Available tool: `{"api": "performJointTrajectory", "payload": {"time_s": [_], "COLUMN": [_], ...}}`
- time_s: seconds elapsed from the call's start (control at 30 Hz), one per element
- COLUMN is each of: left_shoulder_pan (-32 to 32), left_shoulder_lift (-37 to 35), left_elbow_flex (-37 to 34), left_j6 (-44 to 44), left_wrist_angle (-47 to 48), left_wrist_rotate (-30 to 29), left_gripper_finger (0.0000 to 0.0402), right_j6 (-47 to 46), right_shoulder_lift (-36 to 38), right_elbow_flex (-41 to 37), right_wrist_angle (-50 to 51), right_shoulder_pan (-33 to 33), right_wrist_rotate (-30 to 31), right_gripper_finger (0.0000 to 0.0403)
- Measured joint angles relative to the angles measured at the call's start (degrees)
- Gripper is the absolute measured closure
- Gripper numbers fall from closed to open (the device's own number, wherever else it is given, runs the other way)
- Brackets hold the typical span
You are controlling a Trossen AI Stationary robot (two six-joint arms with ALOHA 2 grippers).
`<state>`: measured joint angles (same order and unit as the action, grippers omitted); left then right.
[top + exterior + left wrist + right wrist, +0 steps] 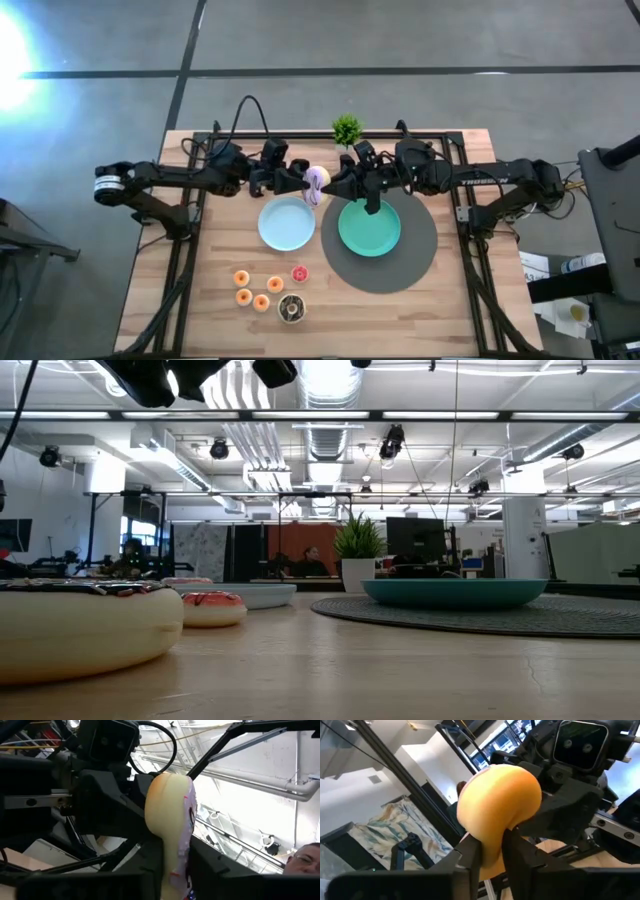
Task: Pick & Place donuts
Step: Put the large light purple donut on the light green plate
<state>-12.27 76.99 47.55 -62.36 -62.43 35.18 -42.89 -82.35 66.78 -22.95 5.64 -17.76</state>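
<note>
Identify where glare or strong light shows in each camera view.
High view: white glare blooms over the floor at the upper-left corner. Low view: ceiling strip lights burn bright. Left wrist view: a bright ceiling backlights the donut. Right wrist view: no glare.

donuts (pixel 268 291): 8 | plates (pixel 286 224): 2 | plant (pixel 346 129): 1

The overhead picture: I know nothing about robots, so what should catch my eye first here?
Both dark arms meet at the table's far middle, the left end effector and right end effector both on one pale donut held in the air between them. Below sit a light-blue plate and a green plate on a grey mat. Near the front edge lie small orange donuts, a red one and a chocolate one.
</note>
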Motion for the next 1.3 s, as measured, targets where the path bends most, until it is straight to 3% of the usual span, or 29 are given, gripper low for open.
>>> {"api": "performJointTrajectory", "payload": {"time_s": [0.13, 0.4, 0.57, 0.73, 0.83, 1.0, 1.3], "left_shoulder_pan": [0.00, 0.03, -0.07, 0.00, -0.15, -0.04, -0.04], "left_shoulder_lift": [-0.07, -0.07, -0.11, 1.14, 4.71, 13.99, 29.43], "left_elbow_flex": [0.00, 0.00, 0.06, 0.09, 0.07, 0.87, 7.41], "left_j6": [0.86, 1.77, 4.41, 8.48, 8.47, 4.27, 0.93], "left_wrist_angle": [0.51, 4.86, 12.03, 25.80, 29.74, 27.13, 25.88], "left_wrist_rotate": [0.09, -0.11, -4.18, -10.04, -12.14, -11.84, -10.69], "left_gripper_finger": [0.0394, 0.0394, 0.0395, 0.0395, 0.0395, 0.0395, 0.0392], "right_j6": [0.07, 3.73, 7.24, 7.20, 6.00, 3.68, 2.73], "right_shoulder_lift": [0.26, 4.98, 11.55, 17.97, 20.72, 22.36, 21.27], "right_elbow_flex": [-0.02, -0.07, -0.11, -0.14, -0.18, -0.31, -0.65], "right_wrist_angle": [2.17, 18.61, 31.24, 45.79, 53.08, 57.51, 59.41], "right_shoulder_pan": [0.80, 1.83, 1.83, 1.32, 0.02, -2.40, -3.86], "right_wrist_rotate": [0.09, 1.12, 9.08, 21.31, 26.06, 31.53, 33.13], "right_gripper_finger": [0.0295, 0.0227, 0.0193, 0.0169, 0.0159, 0.0154, 0.0164]}}
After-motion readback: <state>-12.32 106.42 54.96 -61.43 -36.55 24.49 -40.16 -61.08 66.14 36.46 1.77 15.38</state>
